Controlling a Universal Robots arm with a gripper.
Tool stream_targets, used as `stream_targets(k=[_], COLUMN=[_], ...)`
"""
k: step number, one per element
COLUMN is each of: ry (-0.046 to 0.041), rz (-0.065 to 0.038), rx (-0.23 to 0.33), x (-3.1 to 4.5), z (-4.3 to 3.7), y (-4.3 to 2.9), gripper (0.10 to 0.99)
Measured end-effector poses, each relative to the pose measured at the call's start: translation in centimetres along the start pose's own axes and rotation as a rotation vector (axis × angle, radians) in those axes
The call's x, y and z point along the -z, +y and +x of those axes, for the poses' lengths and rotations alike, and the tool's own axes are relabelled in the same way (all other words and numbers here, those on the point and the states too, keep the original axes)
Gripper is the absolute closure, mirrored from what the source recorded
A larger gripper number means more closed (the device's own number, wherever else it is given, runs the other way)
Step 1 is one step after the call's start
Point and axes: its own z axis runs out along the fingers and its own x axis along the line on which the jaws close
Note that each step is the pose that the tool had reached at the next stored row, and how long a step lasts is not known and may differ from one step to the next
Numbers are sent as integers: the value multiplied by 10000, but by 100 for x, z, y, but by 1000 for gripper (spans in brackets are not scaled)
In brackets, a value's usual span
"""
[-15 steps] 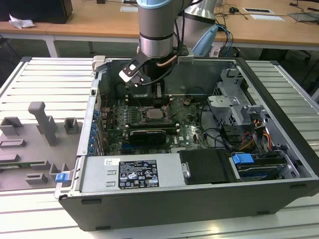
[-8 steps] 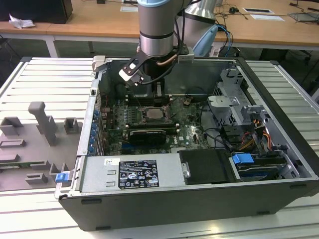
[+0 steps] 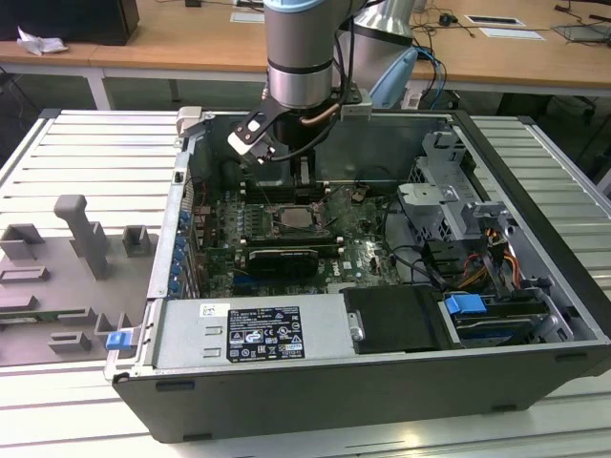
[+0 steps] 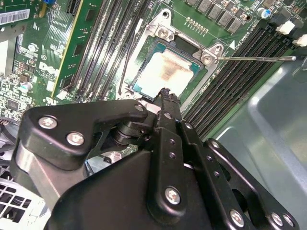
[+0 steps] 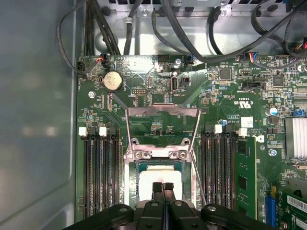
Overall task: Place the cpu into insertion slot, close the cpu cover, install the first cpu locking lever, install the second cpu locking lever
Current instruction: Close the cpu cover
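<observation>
Exterior view high, looking down into open case [image 3: 382,391], both wrist views close over the cpu [image 4: 165,72] [image 5: 160,173]

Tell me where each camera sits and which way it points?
Exterior view: off the arm, above the open computer case, looking down into it; the arm shows.
First wrist view: on the arm, looking straight down at the motherboard; the pincer shows.
Second wrist view: on the arm, looking slantwise along the pincer's black body.
Shared: both wrist views show the cpu just beyond the pincer.

Matt pale metal cpu [image 5: 160,178] (discoloured top), glossy green motherboard [image 5: 153,96]
</observation>
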Motion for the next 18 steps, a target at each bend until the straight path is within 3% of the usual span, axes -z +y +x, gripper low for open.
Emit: stream_targets(k=[11,18], ry=[-2,1], rz=[1,0], rx=[0,0], x=[30,97], z=[0,2], y=[2,8], gripper=[980,980])
